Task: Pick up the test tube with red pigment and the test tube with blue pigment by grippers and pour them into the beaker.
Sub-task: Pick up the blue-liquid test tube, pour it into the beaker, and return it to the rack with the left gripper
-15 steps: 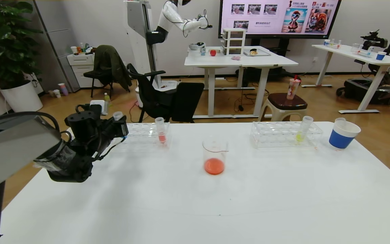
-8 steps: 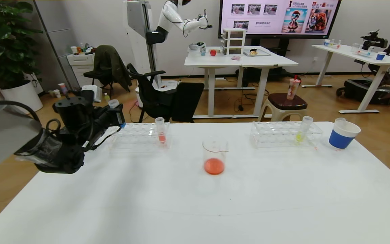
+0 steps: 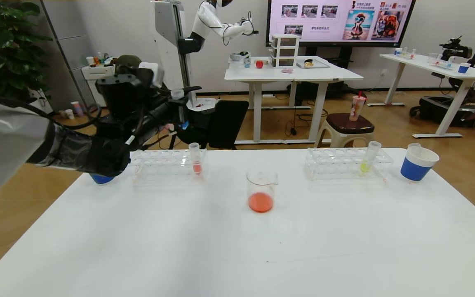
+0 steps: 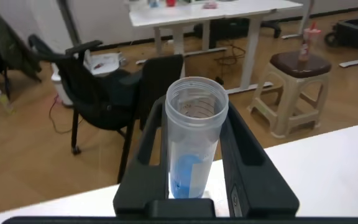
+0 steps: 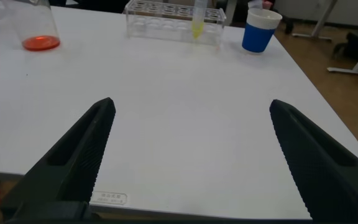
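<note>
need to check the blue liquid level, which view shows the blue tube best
The left wrist view: the test tube with blue pigment stands close up in the left hand. The head view shows it small and distant; the right wrist view misses it.

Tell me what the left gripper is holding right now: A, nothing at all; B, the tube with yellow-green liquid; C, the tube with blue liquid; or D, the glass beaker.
C. In the left wrist view the left gripper is shut on the test tube with blue pigment, blue liquid visible in its lower part; the yellow-green tube stands in its rack and the beaker sits on the table.
</note>
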Controlling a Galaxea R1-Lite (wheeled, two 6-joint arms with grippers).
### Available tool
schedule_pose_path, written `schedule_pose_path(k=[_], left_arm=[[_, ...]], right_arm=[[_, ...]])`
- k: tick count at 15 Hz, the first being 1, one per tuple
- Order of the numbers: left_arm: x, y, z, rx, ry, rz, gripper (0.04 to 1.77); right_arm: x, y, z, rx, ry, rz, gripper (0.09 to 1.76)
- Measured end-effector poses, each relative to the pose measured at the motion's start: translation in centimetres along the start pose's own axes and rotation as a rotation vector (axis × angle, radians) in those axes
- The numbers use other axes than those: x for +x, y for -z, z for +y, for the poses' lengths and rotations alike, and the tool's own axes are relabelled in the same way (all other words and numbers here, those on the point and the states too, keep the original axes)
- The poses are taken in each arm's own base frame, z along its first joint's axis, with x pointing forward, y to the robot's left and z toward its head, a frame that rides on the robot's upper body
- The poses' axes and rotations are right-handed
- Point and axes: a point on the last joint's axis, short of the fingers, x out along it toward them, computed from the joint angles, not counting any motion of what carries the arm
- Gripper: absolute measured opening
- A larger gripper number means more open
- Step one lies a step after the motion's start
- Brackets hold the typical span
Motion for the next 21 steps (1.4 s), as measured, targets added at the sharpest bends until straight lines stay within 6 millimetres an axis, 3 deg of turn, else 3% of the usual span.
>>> schedule_pose_path(k=[3, 8, 15, 21], left_arm=[[1.3, -1.4, -4.0, 0.150, 0.111, -0.079, 0.51], [2.4, 0.7, -7.4, 0.389, 0.379, -0.208, 0.51], [3.2, 4.9, -9.0, 0.680, 0.593, -0.546, 0.51], [3.7, 8.8, -9.5, 0.960, 0.682, -0.675, 0.51]], right_arm=[[0.0, 0.0, 0.0, 0.000, 0.000, 0.000, 1.73], [0.0, 0.0, 0.0, 0.000, 0.000, 0.000, 1.73], [0.0, 0.0, 0.0, 0.000, 0.000, 0.000, 1.73], [0.0, 0.0, 0.0, 0.000, 0.000, 0.000, 1.73]])
